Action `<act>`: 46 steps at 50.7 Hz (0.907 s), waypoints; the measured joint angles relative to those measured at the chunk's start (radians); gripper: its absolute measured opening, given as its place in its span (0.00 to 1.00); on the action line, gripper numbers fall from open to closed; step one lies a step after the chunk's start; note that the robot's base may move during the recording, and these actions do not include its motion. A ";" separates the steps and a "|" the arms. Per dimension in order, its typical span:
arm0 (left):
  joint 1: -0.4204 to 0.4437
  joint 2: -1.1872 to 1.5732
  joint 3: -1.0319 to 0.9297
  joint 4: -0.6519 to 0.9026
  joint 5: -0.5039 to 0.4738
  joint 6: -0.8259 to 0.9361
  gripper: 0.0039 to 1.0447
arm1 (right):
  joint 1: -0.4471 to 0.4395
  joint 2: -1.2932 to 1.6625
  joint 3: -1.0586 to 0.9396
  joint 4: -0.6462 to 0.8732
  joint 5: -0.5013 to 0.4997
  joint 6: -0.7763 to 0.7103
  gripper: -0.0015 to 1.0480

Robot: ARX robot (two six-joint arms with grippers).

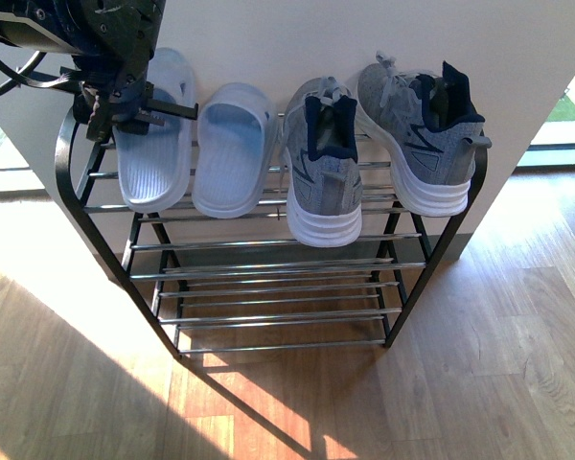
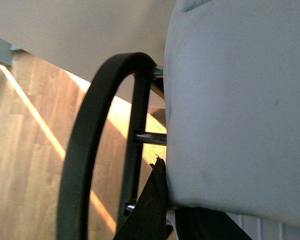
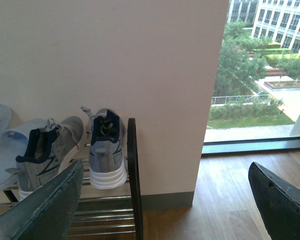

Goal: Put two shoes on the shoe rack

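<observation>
The shoe rack [image 1: 268,251] stands against a white wall, with a black side frame and chrome rods. On its top tier lie two pale blue slides: the left slide [image 1: 153,158] and the second slide [image 1: 232,153]. Right of them sit two grey sneakers [image 1: 323,177], [image 1: 422,144] with white soles. My left gripper [image 1: 125,110] is shut on the left slide at the rack's left end. In the left wrist view the slide [image 2: 240,100] fills the picture beside the black frame [image 2: 85,150]. My right gripper [image 3: 165,200] is open and empty, off to the rack's right; both sneakers [image 3: 106,150], [image 3: 45,150] show there.
Wooden floor [image 1: 498,364] lies in front of and beside the rack. The lower tiers [image 1: 278,307] hold nothing. A window [image 3: 260,75] with a view outside is right of the white wall [image 3: 115,60]. Sunlight falls on the floor at the left.
</observation>
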 joint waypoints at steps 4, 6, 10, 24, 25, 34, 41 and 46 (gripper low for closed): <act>0.000 -0.001 0.000 0.003 -0.005 0.038 0.01 | 0.000 0.000 0.000 0.000 0.000 0.000 0.91; 0.000 -0.002 0.000 0.003 -0.004 0.055 0.01 | 0.000 0.000 0.000 0.000 0.000 0.000 0.91; 0.001 -0.002 0.000 -0.010 -0.002 0.077 0.01 | 0.000 0.000 0.000 0.000 0.000 0.000 0.91; 0.003 -0.001 0.040 -0.101 0.043 0.052 0.01 | 0.000 0.000 0.000 0.000 -0.001 0.000 0.91; 0.002 0.000 0.040 -0.100 0.041 0.051 0.01 | 0.000 0.000 0.000 0.000 -0.001 0.000 0.91; 0.002 0.009 0.043 -0.101 0.057 0.015 0.20 | 0.000 0.000 0.000 0.000 -0.001 0.000 0.91; -0.002 0.003 0.032 -0.071 0.077 -0.018 0.44 | 0.000 0.000 0.000 0.000 -0.001 0.000 0.91; -0.009 -0.023 -0.008 -0.026 0.076 -0.032 0.58 | 0.000 0.000 0.000 0.000 -0.001 0.000 0.91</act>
